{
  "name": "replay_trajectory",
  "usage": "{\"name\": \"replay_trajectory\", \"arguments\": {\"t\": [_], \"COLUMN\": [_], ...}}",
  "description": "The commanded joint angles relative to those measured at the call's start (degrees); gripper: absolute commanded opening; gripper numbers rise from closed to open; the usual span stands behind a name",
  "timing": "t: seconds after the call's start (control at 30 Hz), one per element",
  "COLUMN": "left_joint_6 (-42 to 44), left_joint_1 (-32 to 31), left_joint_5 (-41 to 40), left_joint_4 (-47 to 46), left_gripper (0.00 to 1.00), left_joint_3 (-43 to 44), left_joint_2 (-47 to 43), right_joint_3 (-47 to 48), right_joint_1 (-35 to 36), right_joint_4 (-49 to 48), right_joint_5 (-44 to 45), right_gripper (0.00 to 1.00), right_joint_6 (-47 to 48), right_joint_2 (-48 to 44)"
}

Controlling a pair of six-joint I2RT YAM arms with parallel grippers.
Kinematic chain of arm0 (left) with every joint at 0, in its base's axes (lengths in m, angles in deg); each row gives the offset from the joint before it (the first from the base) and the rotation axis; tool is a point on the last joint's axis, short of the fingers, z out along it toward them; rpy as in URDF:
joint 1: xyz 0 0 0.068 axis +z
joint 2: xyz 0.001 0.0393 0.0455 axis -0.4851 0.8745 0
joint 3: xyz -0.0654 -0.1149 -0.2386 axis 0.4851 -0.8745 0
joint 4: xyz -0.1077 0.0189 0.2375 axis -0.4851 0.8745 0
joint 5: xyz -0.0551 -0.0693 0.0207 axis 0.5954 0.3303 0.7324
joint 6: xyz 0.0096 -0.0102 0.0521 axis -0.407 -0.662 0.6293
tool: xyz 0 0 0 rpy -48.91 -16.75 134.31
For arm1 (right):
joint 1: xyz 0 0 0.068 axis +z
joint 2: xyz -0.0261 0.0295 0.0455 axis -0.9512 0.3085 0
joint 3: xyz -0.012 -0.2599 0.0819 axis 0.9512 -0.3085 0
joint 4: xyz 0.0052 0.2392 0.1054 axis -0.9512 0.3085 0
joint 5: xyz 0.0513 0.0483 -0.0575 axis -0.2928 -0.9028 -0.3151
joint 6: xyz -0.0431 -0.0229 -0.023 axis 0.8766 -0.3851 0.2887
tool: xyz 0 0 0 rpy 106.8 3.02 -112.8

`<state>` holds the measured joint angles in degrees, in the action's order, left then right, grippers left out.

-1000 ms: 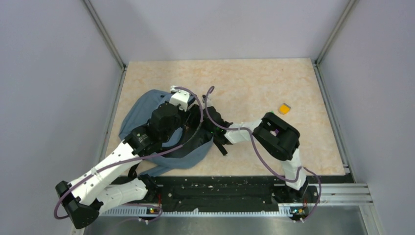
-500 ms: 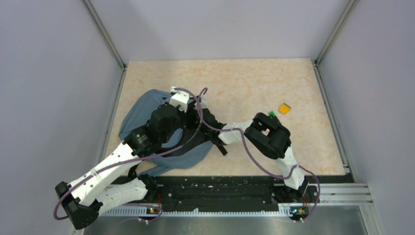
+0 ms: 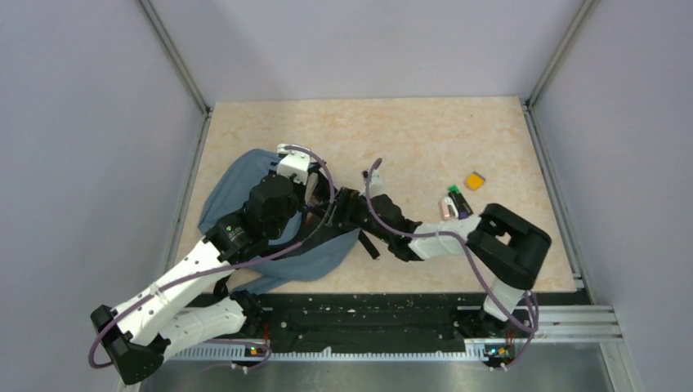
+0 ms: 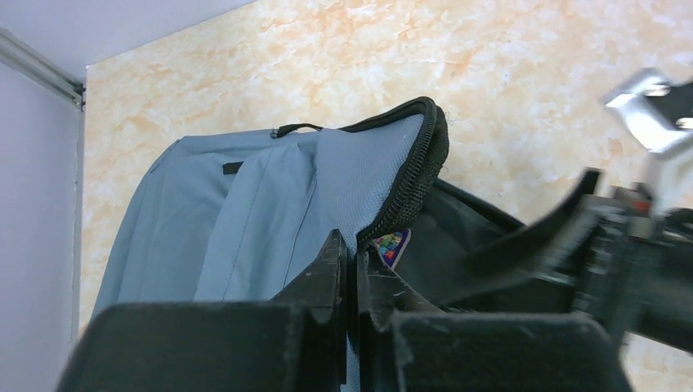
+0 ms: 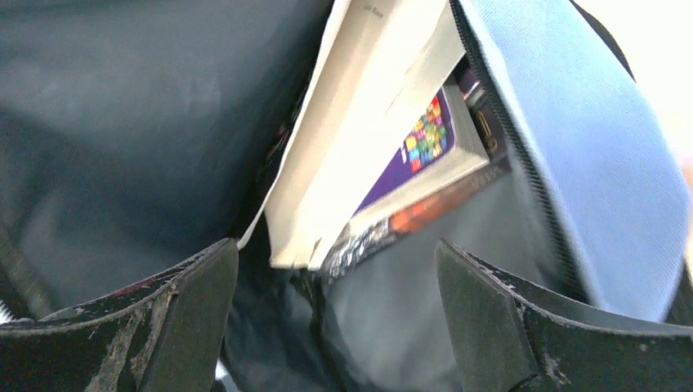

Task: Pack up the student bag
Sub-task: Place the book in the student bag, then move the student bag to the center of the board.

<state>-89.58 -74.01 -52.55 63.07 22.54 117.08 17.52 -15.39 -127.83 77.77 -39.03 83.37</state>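
A pale marbled tabletop (image 3: 425, 139) sits inside plain grey walls, and the student bag (image 3: 225, 184) lies on its left half, mouth facing the middle. My left claw (image 4: 350, 257) is clenched on the bag's zippered flap (image 4: 409, 180), holding it up like a tent. My right claw (image 5: 335, 245) is spread wide with nothing in it, pushed into the opening. Just ahead of it, a white paperback (image 5: 359, 106) leans against a purple book (image 5: 417, 147) with coloured squares on its cover.

The pinch on the flap worries me most. It grips only a thin edge of cloth, so if that slides out, the flap will drop onto my right wrist. My spread fingers could also snag the dark lining or the zipper teeth on the way out and drag the books askew. An orange block (image 3: 474, 180) and two small items (image 3: 453, 204) lie on the table to the right, not yet packed.
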Motion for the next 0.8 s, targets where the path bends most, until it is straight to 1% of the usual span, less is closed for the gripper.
{"name": "replay_trajectory", "arguments": {"t": [0.0,0.13,0.23,0.37,0.47,0.5,0.53,0.7,0.77], "left_joint_6": [-0.5,-0.5,-0.4,-0.5,-0.5,-0.5,-0.5,-0.5,-0.4], "left_joint_1": [0.0,0.1,0.0,0.1,0.1,0.1,0.1,0.1,0.1], "left_joint_5": [-3.2,-3.3,-3.4,-2.5,-2.1,-2.0,-2.0,-1.8,-1.8], "left_joint_4": [-5.0,-5.2,-5.0,-5.1,-5.1,-5.0,-5.0,-5.0,-5.0], "left_gripper": [0.00,0.00,0.00,0.00,0.00,0.00,0.00,0.00,0.00], "left_joint_3": [-0.1,-0.1,-0.1,-0.1,-0.2,-0.2,-0.1,-0.2,-0.2], "left_joint_2": [-1.8,-1.9,-2.1,-2.5,-2.2,-2.2,-2.1,-2.0,-1.9], "right_joint_3": [-4.9,-6.3,-6.4,-4.0,-2.4,-1.7,-0.7,3.8,4.6], "right_joint_1": [0.6,0.5,0.0,-0.6,-0.6,-0.6,-0.6,-0.6,-0.7], "right_joint_4": [3.1,16.2,25.2,34.3,36.4,36.6,36.5,36.1,35.5], "right_joint_5": [1.6,6.5,9.6,10.1,9.1,8.2,7.2,3.7,3.7], "right_gripper": [0.88,0.87,0.86,0.82,0.80,0.78,0.75,0.52,0.34], "right_joint_6": [6.1,12.7,15.5,16.4,16.1,16.0,16.1,16.2,16.6], "right_joint_2": [-12.4,-21.9,-25.9,-24.8,-21.4,-19.4,-17.8,-10.5,-9.2]}}
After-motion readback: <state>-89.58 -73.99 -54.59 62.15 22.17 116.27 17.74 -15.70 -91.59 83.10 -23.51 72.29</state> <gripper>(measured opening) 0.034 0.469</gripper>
